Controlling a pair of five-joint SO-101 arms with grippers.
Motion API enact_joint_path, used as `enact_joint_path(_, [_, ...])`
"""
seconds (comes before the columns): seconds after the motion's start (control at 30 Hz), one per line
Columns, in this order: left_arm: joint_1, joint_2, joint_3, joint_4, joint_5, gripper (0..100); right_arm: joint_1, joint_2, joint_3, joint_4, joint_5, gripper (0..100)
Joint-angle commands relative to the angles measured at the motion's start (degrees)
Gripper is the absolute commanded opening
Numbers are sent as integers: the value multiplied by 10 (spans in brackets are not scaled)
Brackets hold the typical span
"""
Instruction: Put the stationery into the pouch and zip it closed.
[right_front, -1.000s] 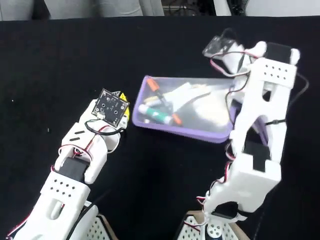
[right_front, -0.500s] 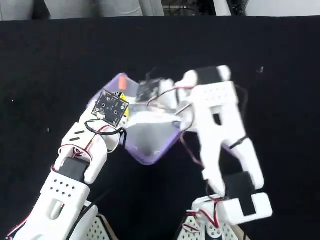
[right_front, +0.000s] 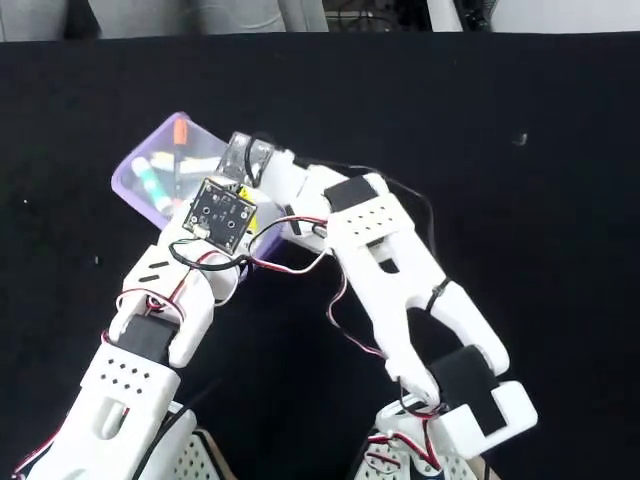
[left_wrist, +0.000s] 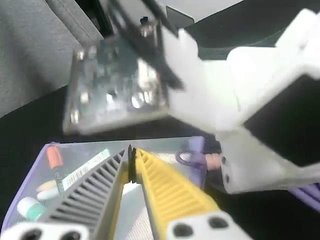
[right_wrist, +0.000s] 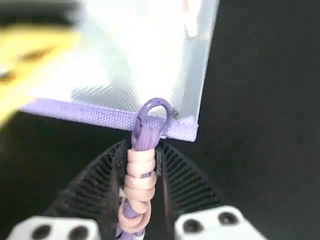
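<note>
Here, in the high view, a translucent pouch with purple edging (right_front: 150, 165) lies tilted on the black surface (right_front: 500, 200), in its far left part. The pouch holds an orange marker (right_front: 180, 135) and a green-capped white tube (right_front: 152, 182). The white left arm (right_front: 165, 290) and the white right arm (right_front: 390, 250) meet at the pouch's near corner, the right arm's wrist lying just beyond the left arm's. In the left wrist view, the left hand (left_wrist: 131, 157), one finger grey and one yellow, is closed with its tips together above the pouch near its upper edge. The marker and tube lie inside the pouch to one side of the fingers, and the right arm's circuit board (left_wrist: 115, 90) hangs close above. In the right wrist view, the right hand (right_wrist: 142, 150) is closed on a purple-and-pink zip-pull cord (right_wrist: 139, 175), whose purple ring (right_wrist: 152, 112) sits on the purple edging at the pouch's corner.
</note>
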Motion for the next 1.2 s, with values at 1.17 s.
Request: enact_joint_path(1.17, [-91,-60,2,-3,22,29,199,-379,25,-3,-158,162])
